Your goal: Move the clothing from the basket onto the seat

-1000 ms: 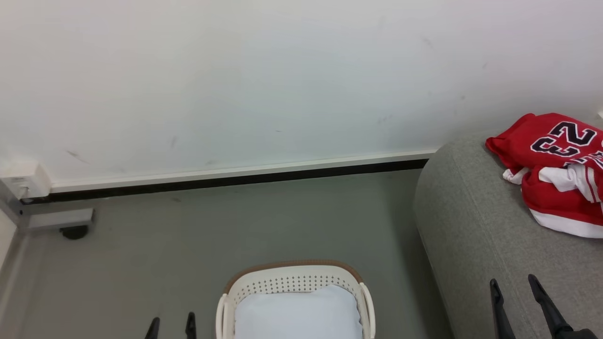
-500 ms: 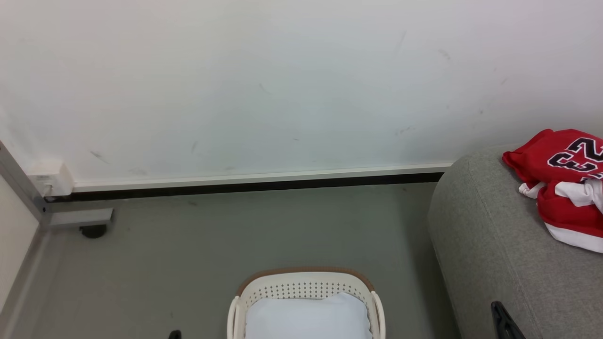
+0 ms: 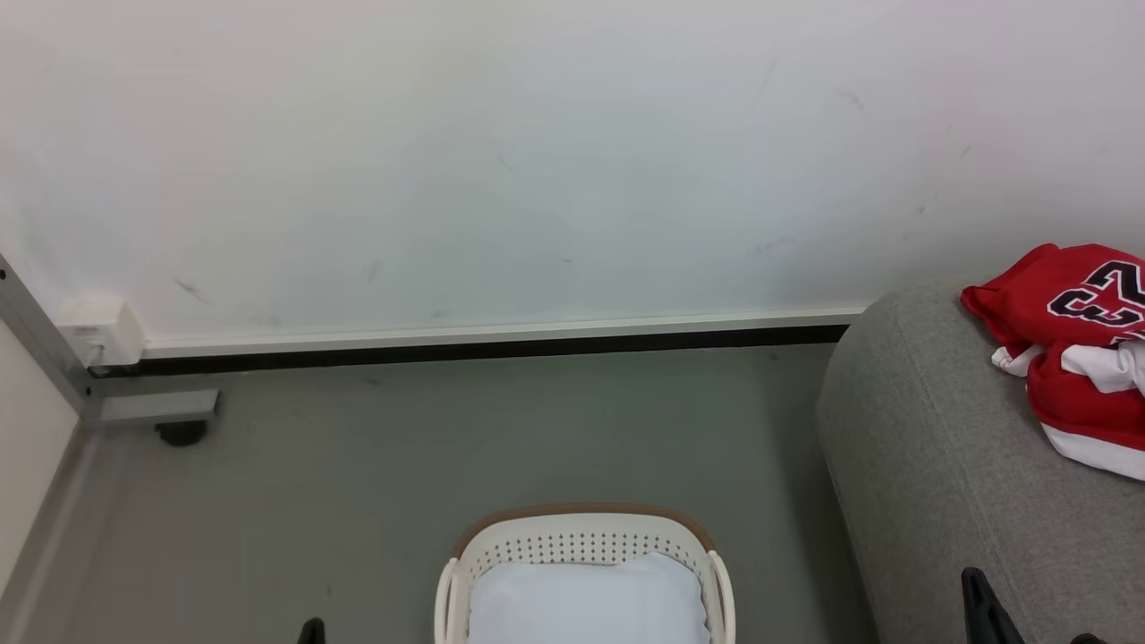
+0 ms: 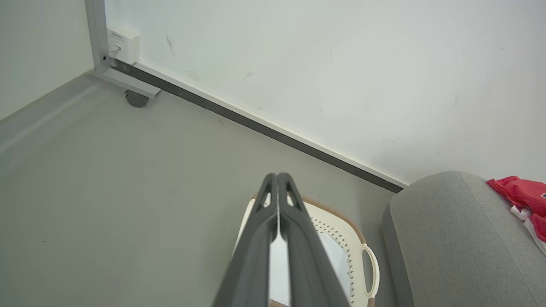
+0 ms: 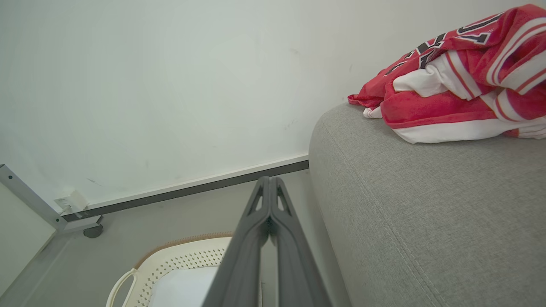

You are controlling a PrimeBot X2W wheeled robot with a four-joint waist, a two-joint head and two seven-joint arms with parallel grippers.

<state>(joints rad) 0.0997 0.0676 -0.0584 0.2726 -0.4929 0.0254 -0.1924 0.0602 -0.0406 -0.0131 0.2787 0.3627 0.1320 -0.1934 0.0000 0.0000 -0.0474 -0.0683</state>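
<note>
While clothing (image 3: pixel 1073 407) tops the seat (image 3: pixel 939 483), a pad (image 3: pixel 586 604) fills the basket (image 3: pixel 581 541)

Clothing (image 3: pixel 1078 349) on seat (image 3: pixel 930 483), right of basket (image 3: pixel 581 535) holding pad (image 3: pixel 586 604).

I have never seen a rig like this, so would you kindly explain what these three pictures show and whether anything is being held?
This is a wheeled robot with two arms, each ending in a gripper with two long dark fingers. One picture comes from a camera on its head, looking forward and down. The other two come from wrist cameras looking along each gripper's fingers. The left gripper and the right gripper are both shut, holding nothing. On the grey floor stands a cream basket with a white pad inside. On the robot's right is a grey sofa, with red clothing lying on top.
</note>
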